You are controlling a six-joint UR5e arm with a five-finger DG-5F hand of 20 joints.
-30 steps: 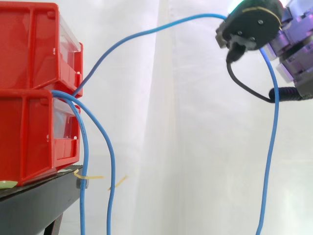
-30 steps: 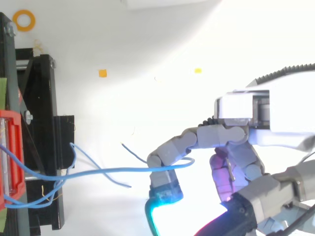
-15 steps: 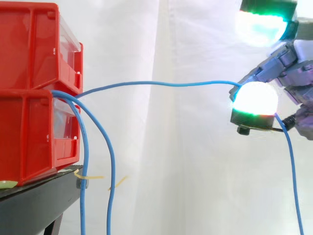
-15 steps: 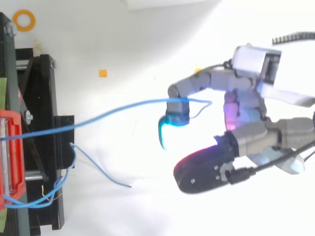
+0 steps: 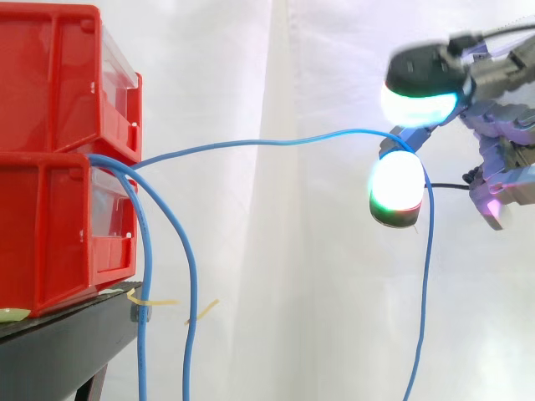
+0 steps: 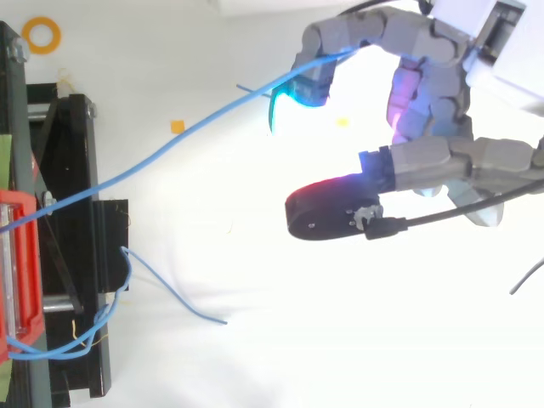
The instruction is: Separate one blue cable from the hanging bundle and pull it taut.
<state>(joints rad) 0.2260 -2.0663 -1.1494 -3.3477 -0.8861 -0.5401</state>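
At the left, the red bins point(image 5: 50, 159) sit stacked on the black stand point(image 5: 58, 342); from the seam between them the hanging bundle point(image 5: 191, 292) of blue cables drops past the stand's edge; one blue cable point(image 5: 267, 142) leaves the same seam and runs rightward in a shallow arch, well apart from the rest; at the right it passes over a curled finger point(image 6: 340, 34) of the hand point(image 6: 421, 102), which is not closed round it, and its free tail hangs down below; separation looks done, and tautening is the step in hand; the next move likely calls for drawing further from the bins without letting the cable slide off the finger.
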